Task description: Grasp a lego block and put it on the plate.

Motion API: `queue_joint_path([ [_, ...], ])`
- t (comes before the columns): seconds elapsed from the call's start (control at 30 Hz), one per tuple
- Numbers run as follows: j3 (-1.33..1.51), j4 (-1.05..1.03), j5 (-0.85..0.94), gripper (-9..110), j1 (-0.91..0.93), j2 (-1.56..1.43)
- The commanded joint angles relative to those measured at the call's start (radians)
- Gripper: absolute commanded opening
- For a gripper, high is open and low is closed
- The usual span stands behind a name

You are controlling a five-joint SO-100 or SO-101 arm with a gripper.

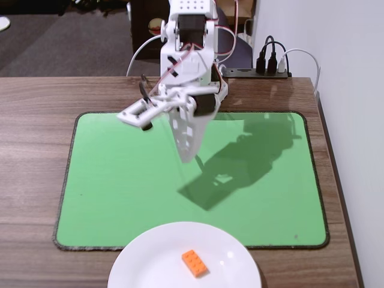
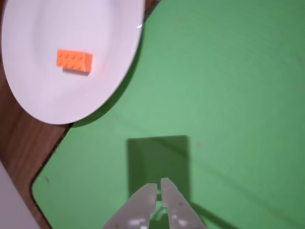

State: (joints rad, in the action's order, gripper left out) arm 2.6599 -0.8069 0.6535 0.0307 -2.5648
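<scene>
Fixed view, arm: The white arm (image 1: 189,66) rises at 12 o'clock behind the mat, its gripper (image 1: 191,157) hanging in the air above the mat and holding nothing.
Fixed view, brick: The brick (image 1: 195,263) lies flat on the plate (image 1: 144,264) at 6 o'clock, well apart from the gripper.
Fixed view, surfaces: A green mat (image 1: 120,180) with rounded corners and a dark stitched edge covers a wood-grain table (image 1: 36,102); the arm's shadow (image 1: 240,162) falls across the mat toward 3 o'clock.
Wrist view, tool: The gripper (image 2: 159,183) enters from 6 o'clock, its two pale fingertips (image 2: 170,190) drawn almost together with only a slit between them, nothing in the slit.
Wrist view, brick: The brick (image 2: 74,61) sits studs-up near the middle of the plate (image 2: 109,71) at 10 o'clock.
Wrist view, materials: Plate is glossy, plain white and round, overhanging the mat (image 2: 228,95) edge; brick is bright orange moulded plastic, rectangular, two rows of studs; mat looks matte and finely textured.
Step in hand: Placement looks done, since the brick rests on the plate and the gripper is clear of it.
Next move: Likely only a return to rest; nothing left to grasp is in sight.
</scene>
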Motion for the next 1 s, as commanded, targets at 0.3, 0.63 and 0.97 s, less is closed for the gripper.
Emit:
queue_joint_path([
  [0.3, 0.156, -0.264, -0.298, 1, 0.0, -0.446],
  [0.63, 0.238, -0.43, -0.46, 1, -0.011, -0.716],
  [0.97, 0.261, -0.462, -0.554, 1, 0.037, -0.726],
])
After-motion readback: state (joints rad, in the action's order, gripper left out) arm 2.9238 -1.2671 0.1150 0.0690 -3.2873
